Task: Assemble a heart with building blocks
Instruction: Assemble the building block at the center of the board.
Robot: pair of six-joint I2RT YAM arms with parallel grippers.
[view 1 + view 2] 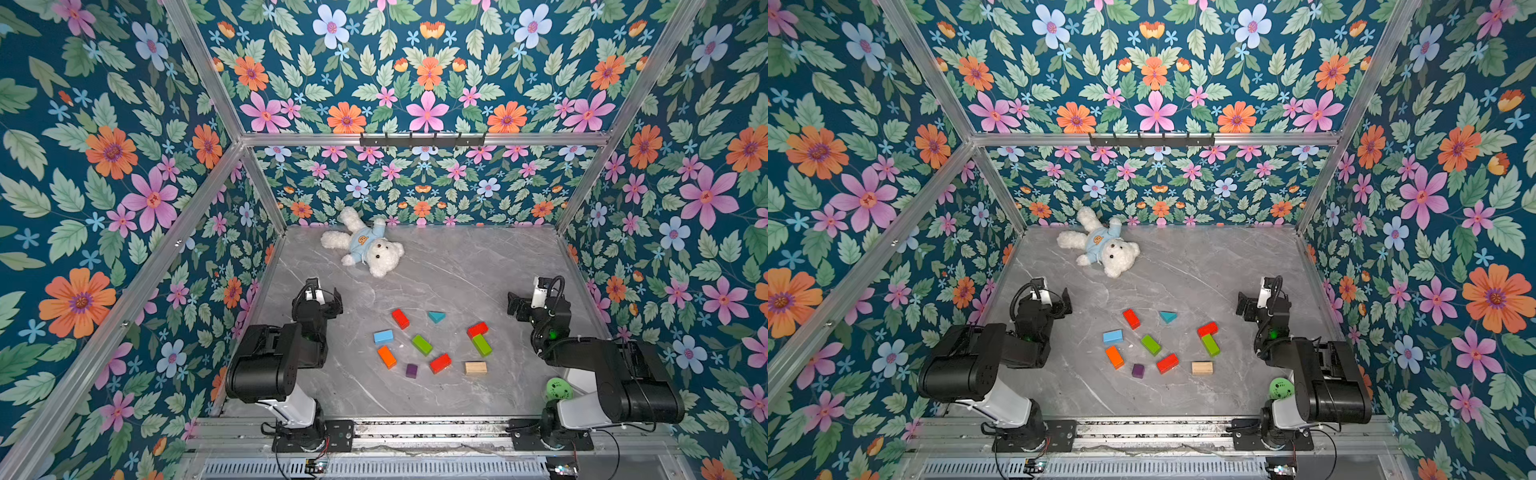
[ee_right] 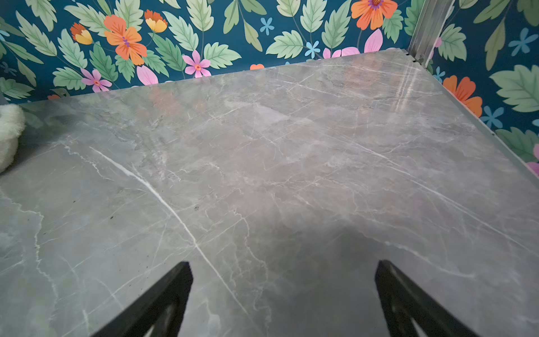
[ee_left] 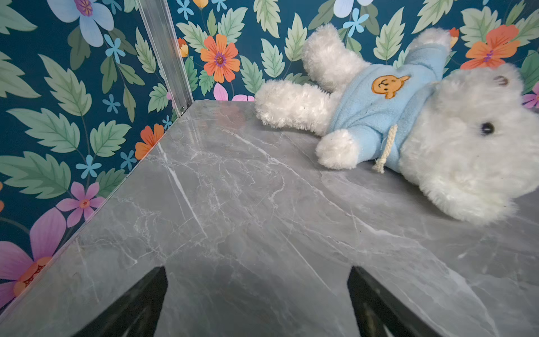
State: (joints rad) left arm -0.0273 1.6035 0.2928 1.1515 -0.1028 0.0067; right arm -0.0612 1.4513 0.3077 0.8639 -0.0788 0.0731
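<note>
Several building blocks lie loose and apart on the grey marble table (image 1: 457, 266), between the two arms. Among them are a red brick (image 1: 400, 318), a teal triangle (image 1: 436, 317), a light blue brick (image 1: 383, 336), an orange brick (image 1: 386, 356), a purple cube (image 1: 411, 370) and a plain-wood brick (image 1: 476, 367). A second red brick (image 1: 477, 329) touches a green brick (image 1: 481, 345). No heart shape shows in any view. My left gripper (image 3: 258, 274) and right gripper (image 2: 284, 268) stand open and empty over bare table. Each is beside the blocks and faces the back wall.
A white teddy bear (image 1: 365, 247) in a blue shirt lies at the back left, close ahead of the left gripper. A green perforated ball (image 1: 558, 389) sits by the right arm's base. Floral walls enclose three sides, and a metal rail (image 1: 415, 428) runs along the front.
</note>
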